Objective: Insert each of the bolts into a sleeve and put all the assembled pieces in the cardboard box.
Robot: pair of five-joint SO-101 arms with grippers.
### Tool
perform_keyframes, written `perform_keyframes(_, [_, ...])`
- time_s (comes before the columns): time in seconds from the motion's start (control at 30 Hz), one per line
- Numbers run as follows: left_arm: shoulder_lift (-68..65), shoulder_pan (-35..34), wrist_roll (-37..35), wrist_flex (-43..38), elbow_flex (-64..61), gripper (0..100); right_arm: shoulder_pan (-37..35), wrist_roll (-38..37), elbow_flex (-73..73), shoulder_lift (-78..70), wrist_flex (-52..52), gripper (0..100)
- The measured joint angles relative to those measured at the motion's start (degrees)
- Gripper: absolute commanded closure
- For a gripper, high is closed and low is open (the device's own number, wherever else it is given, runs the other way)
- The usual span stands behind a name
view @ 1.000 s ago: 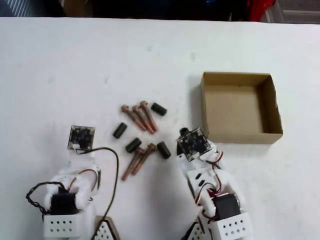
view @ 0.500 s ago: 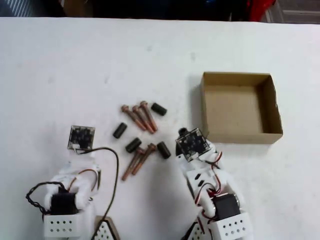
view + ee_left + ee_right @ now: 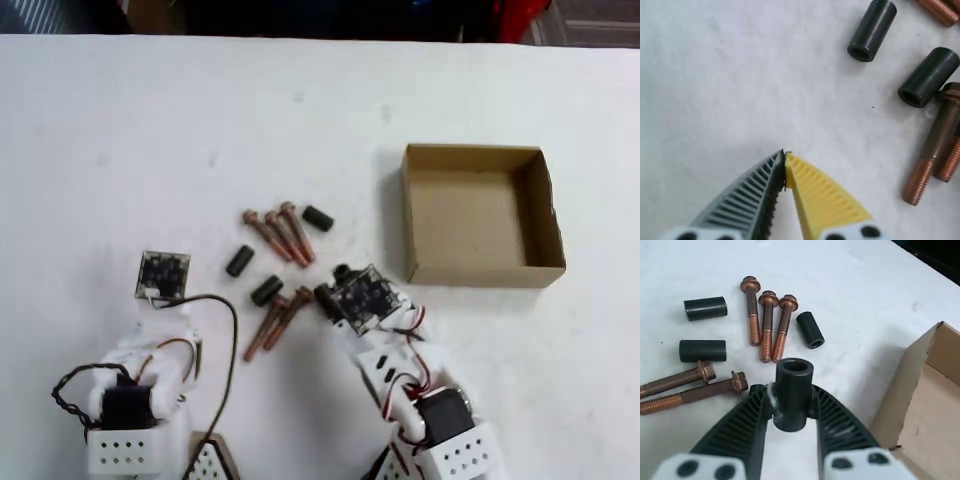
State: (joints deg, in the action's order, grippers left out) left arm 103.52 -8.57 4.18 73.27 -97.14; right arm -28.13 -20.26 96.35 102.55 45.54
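While the right arm's fingers are clamped narrow on a short black cylindrical sleeve, its open bore faces out past the fingertips toward the loose parts on the white worktop. The left arm's fingers, one grey and one yellow, are pressed together tip to tip with nothing between them, low over bare worktop. The next move, as I judge it, turns on the pair of copper flanged bolts lying side by side between the two arms. Their long axis runs diagonally, with the threaded ends toward the left arm and the heads just beside the held sleeve. The left arm is free and near those threaded ends, so it looks like the one to lift a bolt. Three more copper bolts and four other black sleeves lie on the worktop. The open brown cardboard box has no pieces in it and sits off to the right arm's side.
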Motion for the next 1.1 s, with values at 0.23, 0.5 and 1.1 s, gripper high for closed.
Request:
perform_keyframes(0.23, [0.00,0.00,0.00,0.00,0.00,98,-0.70,0.00,0.00,0.00,-4.13,98.1])
perform_keyframes(0.5, [0.00,0.00,0.00,0.00,0.00,98,-0.70,0.00,0.00,0.00,-9.49,98.2])
perform_keyframes(1.1, [0.00,-9.58,29.71,-6.77,10.02,98,1.41,10.29,0.00,0.00,-9.58,98.2])
